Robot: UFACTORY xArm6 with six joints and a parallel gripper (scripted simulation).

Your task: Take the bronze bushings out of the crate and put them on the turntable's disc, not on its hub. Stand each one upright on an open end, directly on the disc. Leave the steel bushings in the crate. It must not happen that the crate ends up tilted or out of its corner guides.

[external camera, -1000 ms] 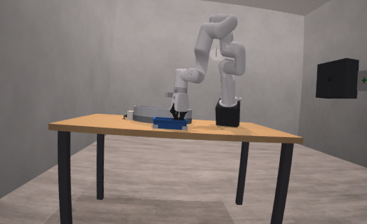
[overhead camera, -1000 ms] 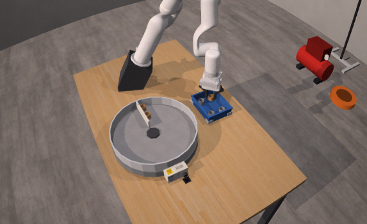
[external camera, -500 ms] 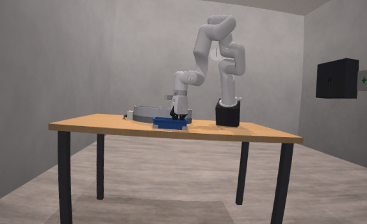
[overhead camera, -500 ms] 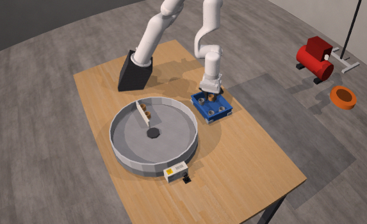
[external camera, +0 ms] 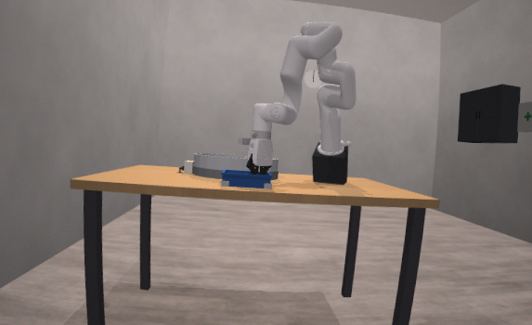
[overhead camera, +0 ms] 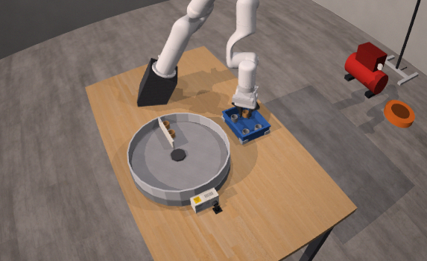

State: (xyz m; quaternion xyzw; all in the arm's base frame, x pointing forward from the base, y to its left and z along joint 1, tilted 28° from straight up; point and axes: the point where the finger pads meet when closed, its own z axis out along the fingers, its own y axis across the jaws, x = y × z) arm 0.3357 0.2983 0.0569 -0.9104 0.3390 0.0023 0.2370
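A: Where is the claw (overhead camera: pixel 246 110)?
B: Down inside the blue crate (overhead camera: pixel 261 131), closed on a bronze bushing (overhead camera: pixel 246 113) that stands upright at the crate's far side.
A: What sits around it?
B: A steel bushing (overhead camera: pixel 234 118) is just beside the claw, and two more steel ones (overhead camera: pixel 258 127) are nearer the crate's front edge.
A: And beyond the crate?
B: The turntable (overhead camera: pixel 220 169) lies on the counter (overhead camera: pixel 287 194) beside it. Two bronze bushings (overhead camera: pixel 168 130) stand on its disc (overhead camera: pixel 201 156) against a divider (overhead camera: pixel 165 132), away from the dark hub (overhead camera: pixel 177 155).
A: Further off?
B: The arm's black base (overhead camera: pixel 156 87).
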